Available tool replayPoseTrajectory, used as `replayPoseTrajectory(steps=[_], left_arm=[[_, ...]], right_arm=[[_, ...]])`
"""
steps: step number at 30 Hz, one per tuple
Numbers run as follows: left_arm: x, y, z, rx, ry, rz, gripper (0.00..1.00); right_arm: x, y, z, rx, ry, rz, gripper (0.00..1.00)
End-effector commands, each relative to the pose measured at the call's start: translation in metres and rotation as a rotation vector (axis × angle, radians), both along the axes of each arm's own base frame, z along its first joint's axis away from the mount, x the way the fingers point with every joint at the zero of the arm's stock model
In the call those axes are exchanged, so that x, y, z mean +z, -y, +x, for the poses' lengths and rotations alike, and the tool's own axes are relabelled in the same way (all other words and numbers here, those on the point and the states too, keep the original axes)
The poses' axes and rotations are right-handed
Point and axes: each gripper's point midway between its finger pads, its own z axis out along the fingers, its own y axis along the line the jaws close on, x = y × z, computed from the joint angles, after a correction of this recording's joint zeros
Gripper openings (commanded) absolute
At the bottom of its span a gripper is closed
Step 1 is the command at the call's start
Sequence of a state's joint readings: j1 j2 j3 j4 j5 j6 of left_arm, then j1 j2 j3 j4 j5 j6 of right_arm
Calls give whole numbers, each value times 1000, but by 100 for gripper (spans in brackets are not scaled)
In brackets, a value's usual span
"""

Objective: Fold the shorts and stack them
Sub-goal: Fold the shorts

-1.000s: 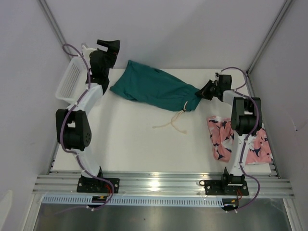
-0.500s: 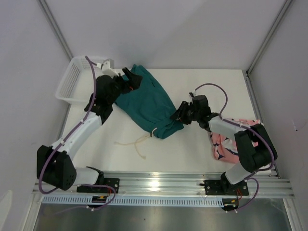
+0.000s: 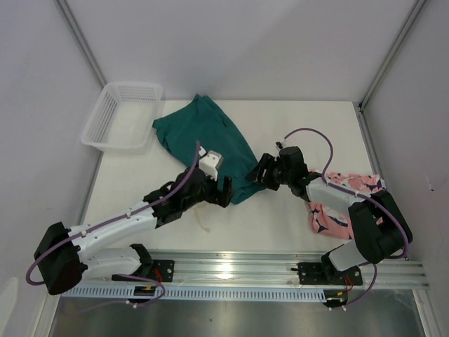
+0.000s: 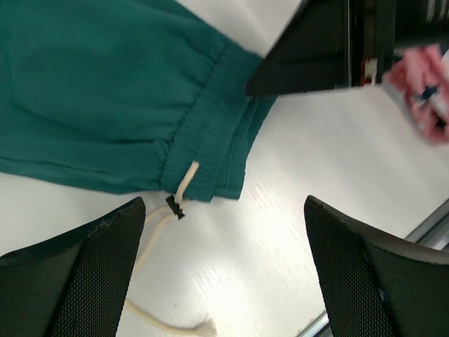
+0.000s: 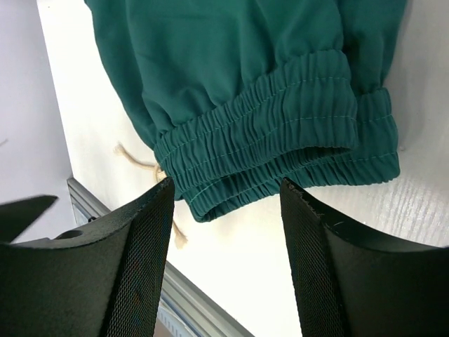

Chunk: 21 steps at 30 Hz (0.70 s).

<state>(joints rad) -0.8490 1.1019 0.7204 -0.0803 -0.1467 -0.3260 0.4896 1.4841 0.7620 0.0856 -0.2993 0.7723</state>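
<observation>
- The teal shorts (image 3: 207,140) lie crumpled mid-worktop (image 3: 302,126), waistband toward the arms, pale drawstring (image 4: 181,184) trailing.
- The left end effector (image 3: 223,191) hovers wide open over the waistband, holding nothing.
- The right end effector (image 3: 261,170), jaws apart and empty, faces the same waistband.
- The shark-print pink shorts (image 3: 330,210) sit bunched at the right edge, under the right arm.
- A white basket (image 3: 119,116) stands far left.

A white tabletop (image 3: 309,119) sits boxed in by plain pale-grey walls (image 3: 245,42) — softly and evenly lit. Slanting metal struts (image 3: 79,35) rise from its far corners, and a ribbed aluminium rail (image 3: 231,265) spans the near edge, catching a bright glare.
</observation>
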Motion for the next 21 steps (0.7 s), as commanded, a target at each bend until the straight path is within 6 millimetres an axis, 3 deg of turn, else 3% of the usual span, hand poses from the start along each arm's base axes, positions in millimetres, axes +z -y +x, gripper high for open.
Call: replayPoseTrajectory(steps=[1, 9, 21], left_arm=[[-12, -8, 0, 40, 69, 127, 95], [-42, -1, 8, 71, 71, 367, 99], [-38, 34, 20, -11, 95, 454, 99]], right_arm=[[6, 3, 6, -27, 33, 7, 63], [3, 16, 14, -49, 27, -2, 69], [4, 40, 29, -61, 29, -63, 68]])
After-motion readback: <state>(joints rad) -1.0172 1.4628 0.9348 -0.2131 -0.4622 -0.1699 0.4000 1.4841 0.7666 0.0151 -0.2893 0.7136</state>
